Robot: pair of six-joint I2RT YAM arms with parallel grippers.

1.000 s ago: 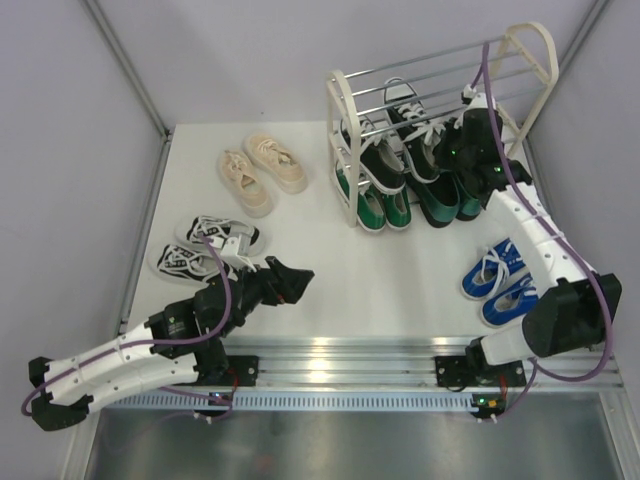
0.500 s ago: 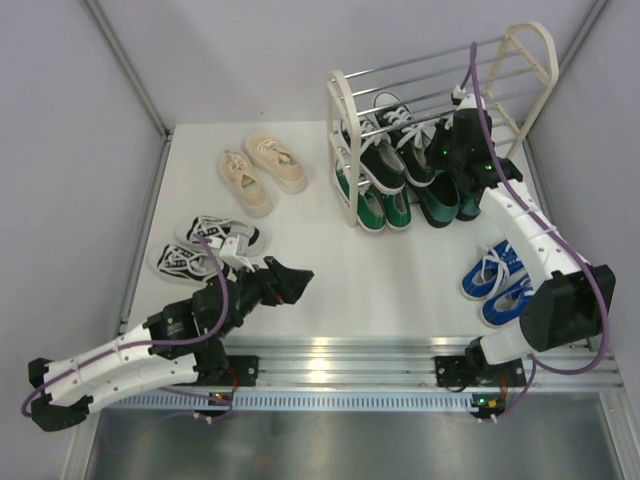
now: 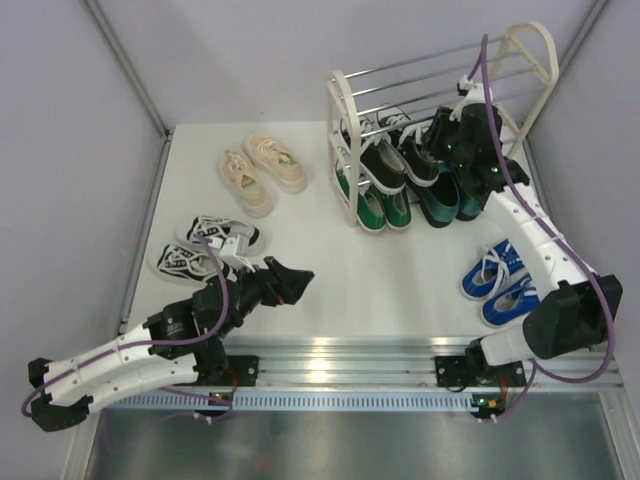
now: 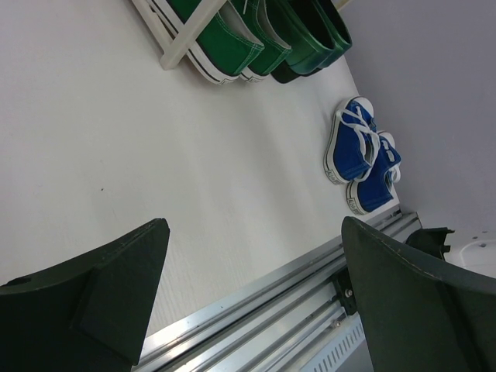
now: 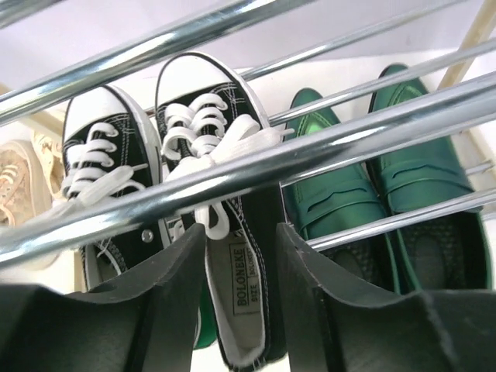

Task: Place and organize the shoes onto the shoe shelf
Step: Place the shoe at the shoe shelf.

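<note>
The shoe shelf stands at the back right on its cream end frames. Two black sneakers lie side by side on its silver rods. My right gripper reaches in over the right-hand black sneaker. It is open, a finger on either side of the heel opening. Green sneakers and dark green loafers sit on the bottom level. The cream sneakers, striped sneakers and blue sneakers are on the table. My left gripper hangs open and empty.
The right arm's purple cable loops over the shelf's upper rods. A metal rail runs along the table's near edge. Grey walls close in on both sides, and the right end frame stands near the right wall.
My right gripper's jaws have parted and let go of the black sneaker, which now rests on the rods beside its mate. The left arm has not moved.
</note>
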